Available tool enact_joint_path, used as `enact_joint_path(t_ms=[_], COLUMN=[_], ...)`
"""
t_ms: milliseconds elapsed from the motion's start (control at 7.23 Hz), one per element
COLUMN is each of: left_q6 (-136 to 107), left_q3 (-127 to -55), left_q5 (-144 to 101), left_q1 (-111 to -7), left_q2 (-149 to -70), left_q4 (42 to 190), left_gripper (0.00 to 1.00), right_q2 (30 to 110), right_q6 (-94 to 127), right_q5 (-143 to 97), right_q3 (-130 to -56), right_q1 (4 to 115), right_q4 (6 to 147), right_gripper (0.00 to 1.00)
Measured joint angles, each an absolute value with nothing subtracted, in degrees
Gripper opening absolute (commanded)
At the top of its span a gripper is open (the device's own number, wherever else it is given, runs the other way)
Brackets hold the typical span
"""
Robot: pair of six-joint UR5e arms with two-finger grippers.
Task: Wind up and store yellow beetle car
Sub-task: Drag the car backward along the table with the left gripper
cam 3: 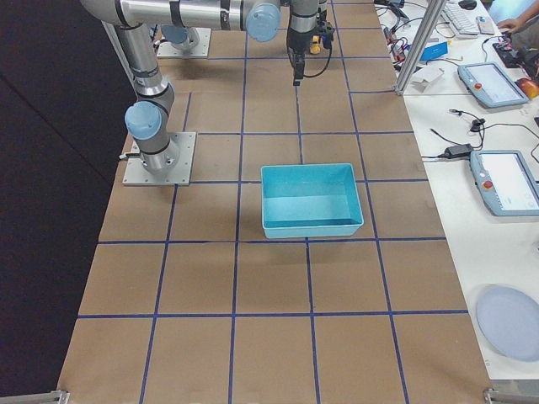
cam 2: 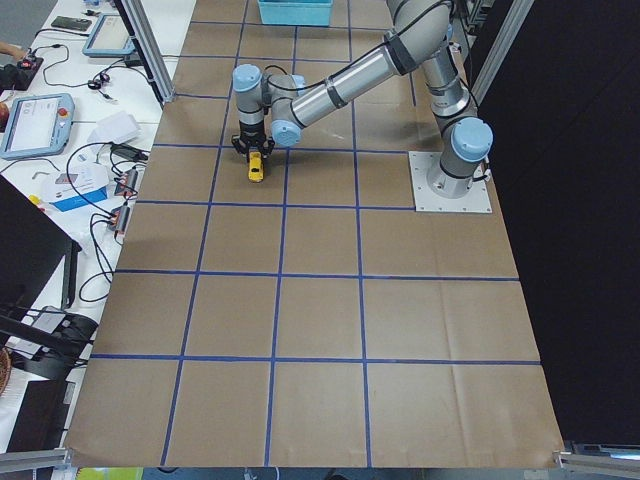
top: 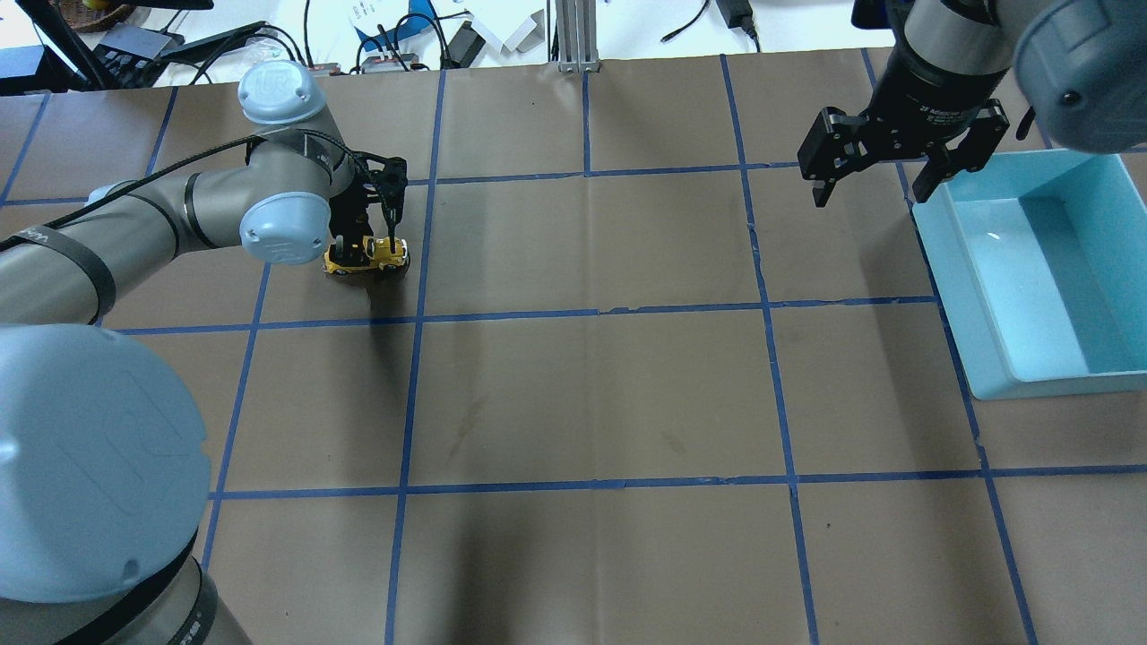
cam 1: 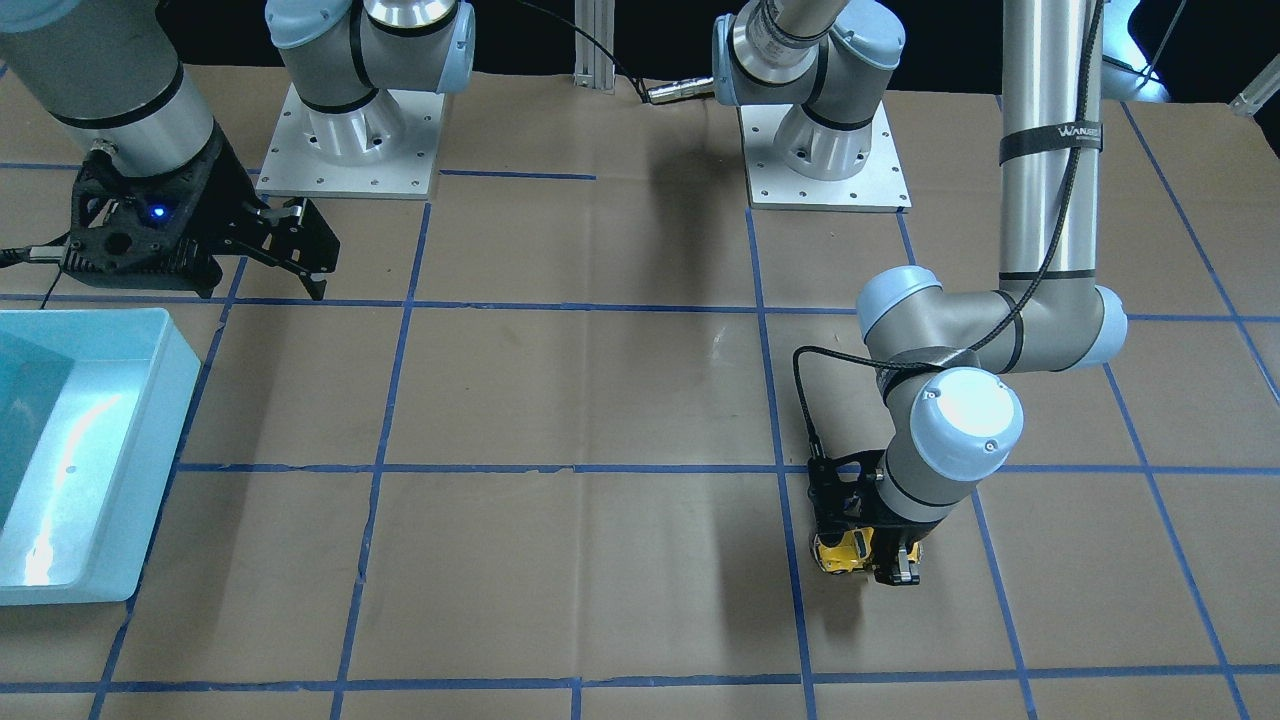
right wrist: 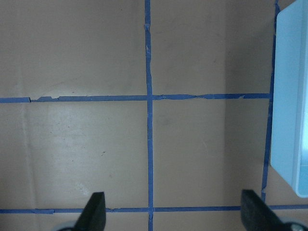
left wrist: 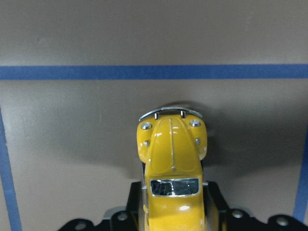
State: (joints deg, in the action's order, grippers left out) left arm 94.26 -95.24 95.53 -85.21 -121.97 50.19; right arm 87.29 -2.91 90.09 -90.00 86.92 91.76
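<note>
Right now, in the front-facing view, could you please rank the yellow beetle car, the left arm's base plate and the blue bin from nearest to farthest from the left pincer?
1. yellow beetle car: held in the left pincer, lower right of the view.
2. left arm's base plate: top, right of centre.
3. blue bin: across the table, at the left edge.

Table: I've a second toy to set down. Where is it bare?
Bare: the middle squares of the table between the car and the bin, plus the row nearest the robot. Crowded: the left gripper is shut on the car, and the right gripper hangs open beside the bin.
</note>
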Motion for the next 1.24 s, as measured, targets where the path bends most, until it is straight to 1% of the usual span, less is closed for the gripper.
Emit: enact_joint_path(t_ms=[1244], left_q6=[95.7], left_q3=[-95.3], left_q5=[95.4], left_q1=[-82.8], left_q2=[-122.0], left_q4=[50.1], left_gripper=[0.0], right_q2=[87.3], right_q6=[-3.0], right_q5=[90.0], right_q3=[-90.1], right_q1=[86.9], right_q4=[91.8], right_gripper=[1.0])
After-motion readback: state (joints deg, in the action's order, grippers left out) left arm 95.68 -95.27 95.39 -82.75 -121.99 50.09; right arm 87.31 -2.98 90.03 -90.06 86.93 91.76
